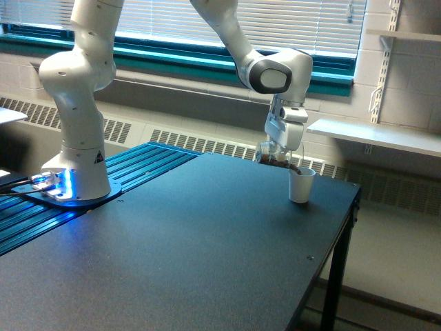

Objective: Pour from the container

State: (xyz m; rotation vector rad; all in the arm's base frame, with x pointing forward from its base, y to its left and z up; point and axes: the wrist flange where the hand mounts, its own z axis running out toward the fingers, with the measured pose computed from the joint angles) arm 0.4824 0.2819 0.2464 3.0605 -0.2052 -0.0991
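In the exterior view my gripper [280,150] hangs near the table's far right corner, shut on the container [274,157], a small clear cup with dark brown contents. The container is tipped well over, its mouth pointing toward the exterior view's right, just above the rim of a white paper cup [300,185] standing upright on the dark table [179,248]. The brown contents lie along the container's lower side, close to the white cup's opening. Whether anything is flowing I cannot make out.
The arm's white base [76,172] stands at the exterior view's left on a blue ribbed panel [138,162]. The table's right edge [344,234] drops off close beside the white cup. A wall shelf [375,134] sits behind the gripper.
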